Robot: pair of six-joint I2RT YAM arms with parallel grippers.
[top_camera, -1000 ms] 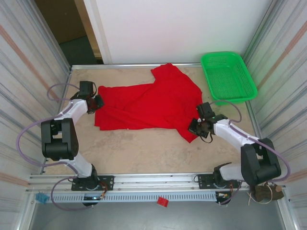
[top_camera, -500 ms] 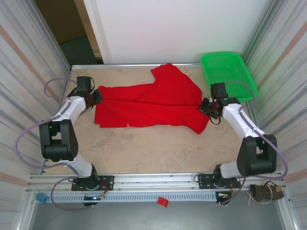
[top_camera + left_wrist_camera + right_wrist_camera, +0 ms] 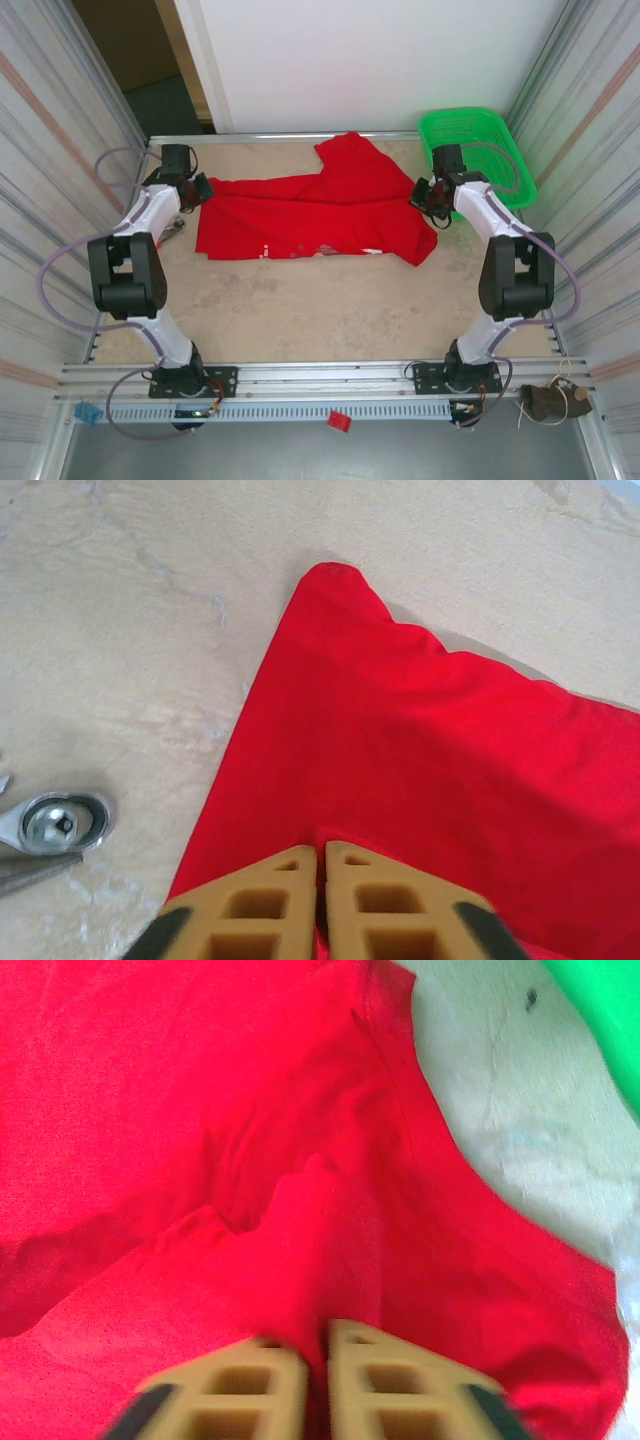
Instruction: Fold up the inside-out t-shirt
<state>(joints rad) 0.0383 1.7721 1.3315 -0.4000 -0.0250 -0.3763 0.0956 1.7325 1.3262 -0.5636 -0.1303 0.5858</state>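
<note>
At table [image 3: 300, 320] left edge: metal fitting [image 3: 55, 825] just beside shirt [image 3: 310, 215]. Shirt lies spread across the far half, wrinkled, white lettering along near hem. Basket [image 3: 478, 160] in far right corner. Left gripper [image 3: 320, 852] over shirt's left end, right gripper [image 3: 318, 1328] over right end. Both finger pairs nearly together; can't tell if pinching cloth.

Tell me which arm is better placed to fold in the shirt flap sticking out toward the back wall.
Right, likely. The right gripper sits at the right edge of the shirt, near that flap; the left gripper is at the far left corner.
</note>
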